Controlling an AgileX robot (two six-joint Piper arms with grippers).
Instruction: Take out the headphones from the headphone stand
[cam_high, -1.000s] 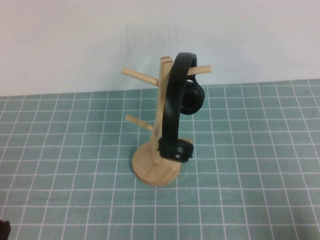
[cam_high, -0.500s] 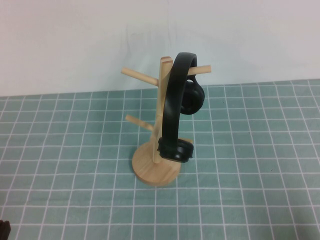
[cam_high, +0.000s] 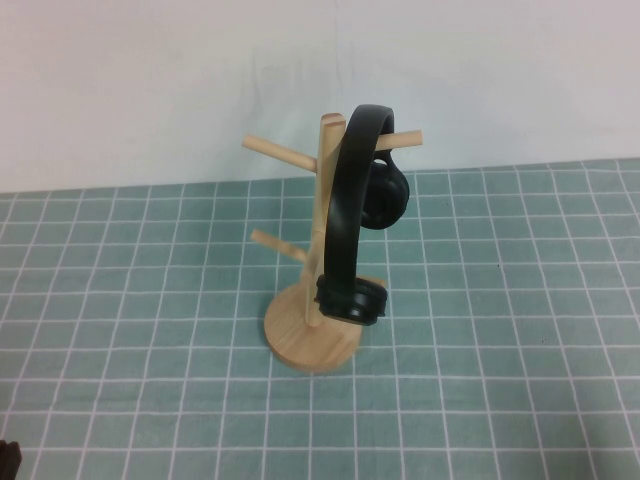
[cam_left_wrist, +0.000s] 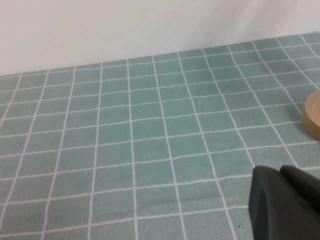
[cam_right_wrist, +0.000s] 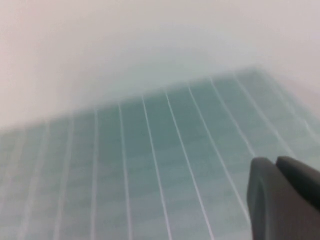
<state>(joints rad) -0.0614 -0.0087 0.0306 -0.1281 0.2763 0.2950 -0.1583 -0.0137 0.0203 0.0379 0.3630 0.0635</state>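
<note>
One pair of round-cupped black headphones (cam_high: 350, 225) on wooden stand (cam_high: 312, 330), both tools low, apart

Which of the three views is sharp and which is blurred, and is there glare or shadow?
High view: sharp, even light, the headphones on the headphone stand, no glare. Left wrist view: sharp grid, left gripper low at the edge. Right wrist view: hazy, soft lines, right gripper a dark shape.

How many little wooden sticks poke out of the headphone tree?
3 show on the headphone stand: the top left peg, the top right peg holding the headphones, and the lower left peg. The headphones may hide another. The left gripper and right gripper stay away.
</note>
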